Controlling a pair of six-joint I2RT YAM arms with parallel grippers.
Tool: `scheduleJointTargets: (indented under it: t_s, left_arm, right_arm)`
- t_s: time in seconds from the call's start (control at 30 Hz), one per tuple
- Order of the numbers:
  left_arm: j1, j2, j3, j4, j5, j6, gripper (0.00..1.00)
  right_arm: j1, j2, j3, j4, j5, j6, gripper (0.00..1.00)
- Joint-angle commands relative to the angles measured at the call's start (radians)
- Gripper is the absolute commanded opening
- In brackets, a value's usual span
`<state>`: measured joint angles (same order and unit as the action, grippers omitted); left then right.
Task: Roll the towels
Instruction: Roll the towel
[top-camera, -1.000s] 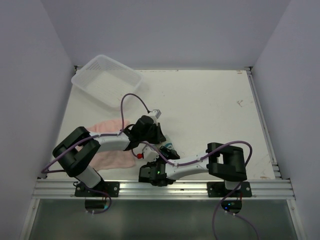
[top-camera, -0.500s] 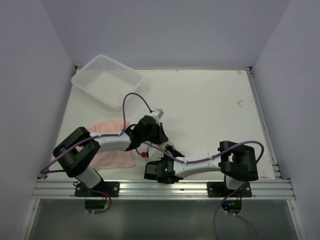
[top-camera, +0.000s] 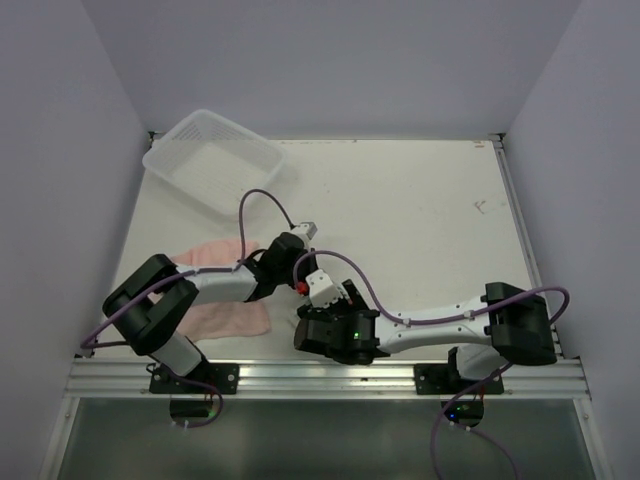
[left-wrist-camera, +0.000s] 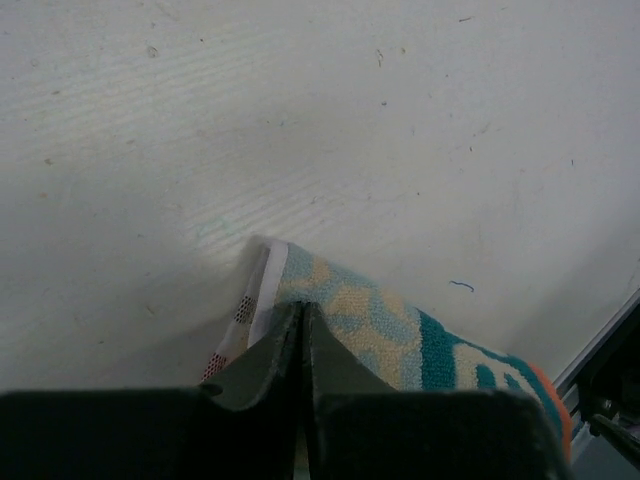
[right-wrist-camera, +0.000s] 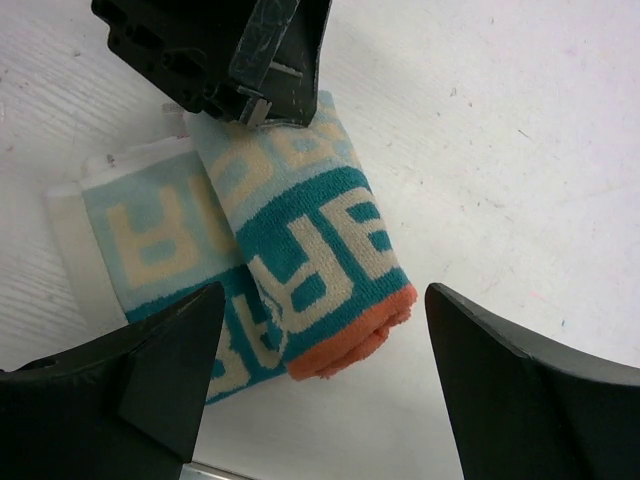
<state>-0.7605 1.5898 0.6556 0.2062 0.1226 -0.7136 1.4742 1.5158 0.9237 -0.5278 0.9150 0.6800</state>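
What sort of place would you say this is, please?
Probably a robotics test cell: plain walls box in a white table, and two robot arms sit bolted to a metal rail.

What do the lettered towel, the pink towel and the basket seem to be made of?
Lettered towel: looks like terry cotton with a matte finish; fuzzy looped pile and a soft rolled edge show.
Pink towel: probably a similar soft cloth. It lies limp and flat, but its texture is too small to tell.
Basket: likely rigid white plastic, slightly translucent, with a fine mesh pattern.
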Motion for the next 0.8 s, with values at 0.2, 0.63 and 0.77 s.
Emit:
scheduleJointTargets:
  t_s: [0.2,0.63,0.77]
  left_arm:
    - [0.003,-0.119,0.012,-0.119,-0.032,0.037,0.07]
    - [0.003,-0.123,-0.005,-0.103,-0.024,0.032,0.07]
    - [0.003,-0.129,-0.004,-0.108,-0.026,0.034,0.07]
  right_arm:
    - [0.006,-0.04,-0.013,0.09,0.015,0.069,0.88]
    - [-0.325,-0.425,-0.319,0.348,-0.49,0.029,0.82]
    - [-0.436,-0.457,-0.396,0.397,-0.663,0.043,0.83]
